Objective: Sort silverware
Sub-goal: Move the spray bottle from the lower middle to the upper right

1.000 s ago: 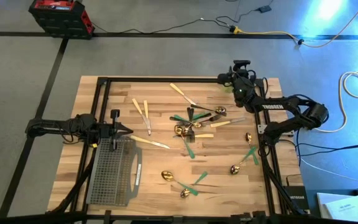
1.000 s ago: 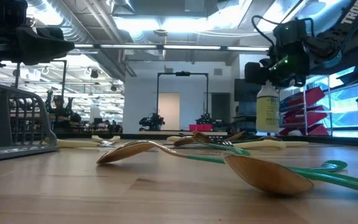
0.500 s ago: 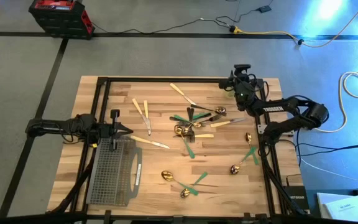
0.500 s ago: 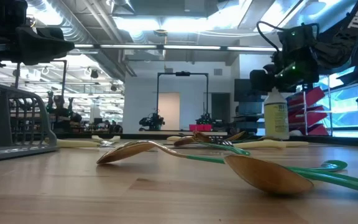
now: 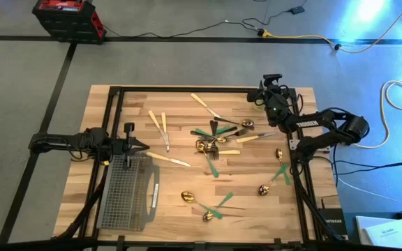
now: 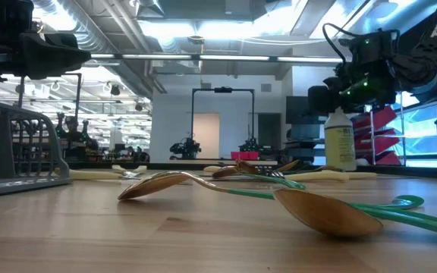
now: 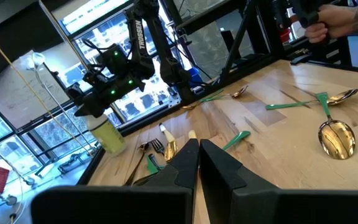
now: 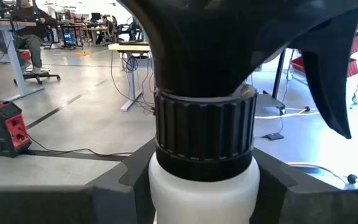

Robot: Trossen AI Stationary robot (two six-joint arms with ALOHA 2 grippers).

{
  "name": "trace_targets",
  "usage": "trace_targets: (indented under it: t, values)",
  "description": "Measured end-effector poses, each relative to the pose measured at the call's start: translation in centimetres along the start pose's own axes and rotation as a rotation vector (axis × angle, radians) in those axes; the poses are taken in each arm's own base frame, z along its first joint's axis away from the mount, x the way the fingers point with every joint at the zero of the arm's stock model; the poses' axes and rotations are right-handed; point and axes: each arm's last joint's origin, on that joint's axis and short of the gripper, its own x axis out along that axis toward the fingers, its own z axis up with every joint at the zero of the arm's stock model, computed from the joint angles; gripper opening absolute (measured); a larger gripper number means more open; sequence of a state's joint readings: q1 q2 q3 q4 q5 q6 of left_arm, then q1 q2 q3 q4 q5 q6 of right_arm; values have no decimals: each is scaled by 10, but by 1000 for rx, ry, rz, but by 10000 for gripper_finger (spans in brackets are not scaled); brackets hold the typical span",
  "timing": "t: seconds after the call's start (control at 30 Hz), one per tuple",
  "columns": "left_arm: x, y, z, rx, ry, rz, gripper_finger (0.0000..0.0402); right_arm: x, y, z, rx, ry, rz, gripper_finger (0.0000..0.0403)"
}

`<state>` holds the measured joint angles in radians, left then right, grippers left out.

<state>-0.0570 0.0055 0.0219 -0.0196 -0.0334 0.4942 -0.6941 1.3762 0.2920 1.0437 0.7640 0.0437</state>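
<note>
The silverware lies scattered over the middle and right of the wooden table: gold-headed spoons, forks and knives with cream or green handles. Two spoons lie close to the near edge. My right gripper is near the far right corner, shut on a pale yellow-green spray bottle with a black spray head. My left gripper is shut and holds nothing. It points level over the grey mesh caddy at the left. My right gripper pinches the spray bottle's neck, just under the ribbed black collar, with one finger on each side. The fingers come in level from the near right. The bottle stays upright, its base down at table level; whether it rests there I cannot tell.
The black frame rails run along the table's edges. The caddy fills the near left. Cables and a red-and-black box lie on the floor beyond the far edge. A person's hand shows beyond the table in the left wrist view.
My right gripper has carried the spray bottle a little toward the table's right edge and downward, still shut on it. The bottle has stayed upright, and its base has sunk from clear of the table to table level.
</note>
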Motion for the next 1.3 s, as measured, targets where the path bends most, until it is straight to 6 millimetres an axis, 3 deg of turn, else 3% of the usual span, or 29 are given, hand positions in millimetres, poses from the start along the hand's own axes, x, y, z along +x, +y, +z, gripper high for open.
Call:
trace_targets:
  t: [0.57, 0.97, 1.3]
  values:
    - [0, 0, 0, 0, 0, 0, 0, 0, 2, 0, -28, 3, 61, 161]
    - [0, 0, 0, 0, 0, 0, 0, 0, 2, 0, -28, 3, 53, 250]
    - [0, 0, 0, 0, 0, 0, 0, 0, 1, -3, -49, 26, 47, 285]
